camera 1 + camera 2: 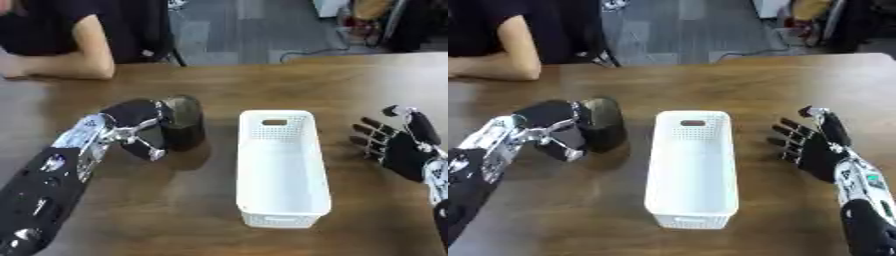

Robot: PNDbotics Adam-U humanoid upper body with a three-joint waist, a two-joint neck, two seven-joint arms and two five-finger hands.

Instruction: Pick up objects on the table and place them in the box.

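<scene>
1 dark rounded object (184,122), matte, gripped by curled left hand (131,127) | 1 white perforated plastic box (282,170), oblong | right hand (398,145) fingers spread | wood-grain table (157,200)

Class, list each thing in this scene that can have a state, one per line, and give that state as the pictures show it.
Left hand: fingers curled round the dark object, gripping it from the side.
Dark object: upright on the table, left of the box, held.
White box: open-topped, nothing in it.
Right hand: open, fingers spread and pointing toward the box, holding nothing, right of the box.
</scene>
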